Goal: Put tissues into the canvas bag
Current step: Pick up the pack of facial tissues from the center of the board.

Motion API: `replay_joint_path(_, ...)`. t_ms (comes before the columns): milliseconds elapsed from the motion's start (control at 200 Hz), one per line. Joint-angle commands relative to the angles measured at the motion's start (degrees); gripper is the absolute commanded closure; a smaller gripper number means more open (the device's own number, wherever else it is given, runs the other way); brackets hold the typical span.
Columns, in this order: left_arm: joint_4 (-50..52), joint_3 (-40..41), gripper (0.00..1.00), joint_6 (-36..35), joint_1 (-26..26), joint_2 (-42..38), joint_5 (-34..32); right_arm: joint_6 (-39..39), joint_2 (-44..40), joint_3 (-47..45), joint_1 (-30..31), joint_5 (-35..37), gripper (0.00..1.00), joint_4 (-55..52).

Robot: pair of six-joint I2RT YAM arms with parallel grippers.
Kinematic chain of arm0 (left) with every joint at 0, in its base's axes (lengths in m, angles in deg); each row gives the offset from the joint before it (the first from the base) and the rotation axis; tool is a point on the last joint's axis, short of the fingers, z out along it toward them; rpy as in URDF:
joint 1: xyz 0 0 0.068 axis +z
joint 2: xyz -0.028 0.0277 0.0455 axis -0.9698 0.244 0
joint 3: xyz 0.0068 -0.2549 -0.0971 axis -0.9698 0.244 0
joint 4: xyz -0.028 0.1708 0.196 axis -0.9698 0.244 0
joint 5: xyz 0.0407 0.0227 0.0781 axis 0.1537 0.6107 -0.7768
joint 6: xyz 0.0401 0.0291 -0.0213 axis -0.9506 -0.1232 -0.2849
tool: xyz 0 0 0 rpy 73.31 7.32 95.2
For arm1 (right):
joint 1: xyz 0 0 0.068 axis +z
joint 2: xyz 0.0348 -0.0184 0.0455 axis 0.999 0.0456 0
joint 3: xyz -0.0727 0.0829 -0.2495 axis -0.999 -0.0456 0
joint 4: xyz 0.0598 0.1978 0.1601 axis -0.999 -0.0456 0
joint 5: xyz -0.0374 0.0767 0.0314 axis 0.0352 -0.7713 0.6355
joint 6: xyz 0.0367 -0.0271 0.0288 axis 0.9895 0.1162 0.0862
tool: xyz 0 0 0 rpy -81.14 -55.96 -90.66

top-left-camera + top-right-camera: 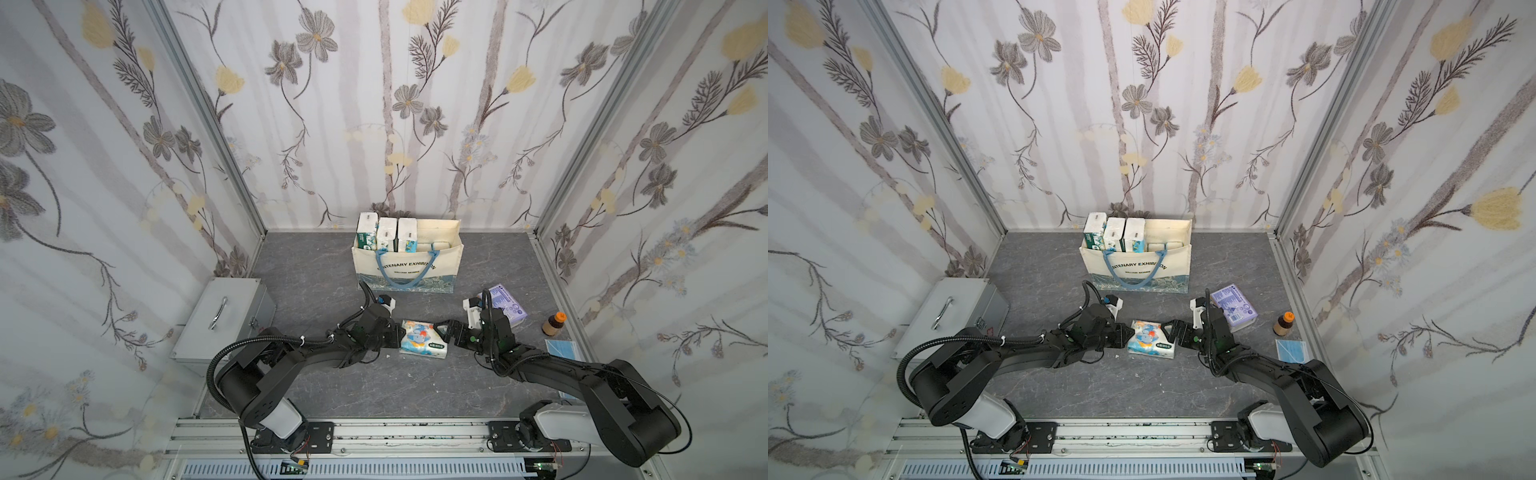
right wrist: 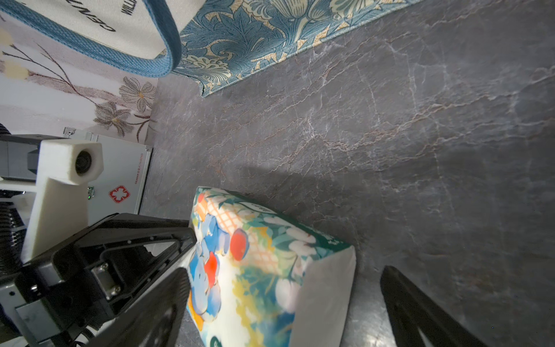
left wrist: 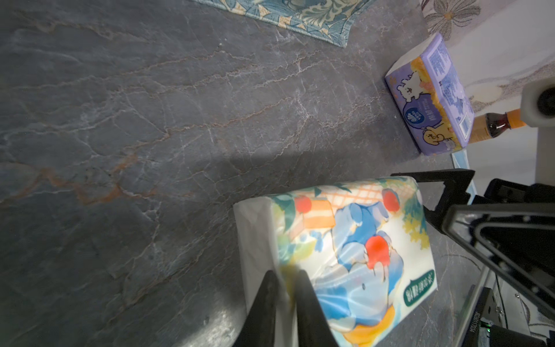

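Pack on the table: a white, soft plastic-wrapped tissue brick printed with a blue cartoon elephant (image 1: pixel 422 338) (image 1: pixel 1150 338) lies flat on the dark grey marbled tabletop (image 1: pixel 332 386). This elephant pack is in front of the bag and apart from it, between the two grippers.
Left tool: the left gripper (image 3: pixel 286 278) (image 1: pixel 397 334) is at the elephant pack's left end. Its two black fingers (image 3: pixel 267 300) are drawn narrow and pinch the wrapper (image 3: pixel 345 246) there.
Right tool: the right gripper (image 2: pixel 285 270) (image 1: pixel 440 328) stands wide at the pack's right end, one finger on each side of it (image 2: pixel 255 264). Whether either finger touches the pack cannot be told.
Bag: the cream canvas bag with blue strap handles, black lettering and a blue floral bottom band (image 1: pixel 407 270) (image 1: pixel 1138 270) stands upright and open near the back wall.
Inside the bag: three white-and-green tissue packs (image 1: pixel 386 232) stand on end, side by side, at its left end. The rest of the interior is pale and unclear.
Other tissues: a lavender pack with a bear print (image 1: pixel 505 305) (image 3: pixel 432 96) lies on the tabletop behind the right wrist.
Right edge: a small brown bottle with an orange cap (image 1: pixel 555 324) stands there, and a flat blue mask packet (image 1: pixel 563 347) lies just in front of it.
Left edge: a silver metal case with a handle (image 1: pixel 226 316) sits there.
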Motion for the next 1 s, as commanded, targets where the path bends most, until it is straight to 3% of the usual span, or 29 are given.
replay_joint_path(0, 5.74, -1.29, 0.92, 1.67, 0.35, 1.31, -2.99, 0.54, 1.07, 0.95, -0.09, -1.39, 0.01, 0.37)
replay_joint_path(145, 7.75, -2.50, 0.98, 2.56, 0.76, 2.56, -3.68, 0.69, 2.43, 1.87, -0.20, -2.24, 0.01, -0.50)
replay_joint_path(490, 10.00, -4.51, 0.99, 3.36, 1.21, 4.96, -3.90, 2.68, 5.27, 1.53, -2.17, -7.97, 0.01, 2.54)
replay_joint_path(774, 8.72, -4.48, 0.99, 3.19, 1.21, 5.59, -2.78, 11.34, 16.95, -1.38, -8.13, -22.89, 0.06, 25.84)
replay_joint_path(994, 8.19, -5.12, 0.99, 3.10, 1.25, 6.68, -2.20, 18.21, 26.80, -2.08, -10.21, -28.45, 0.12, 41.67)
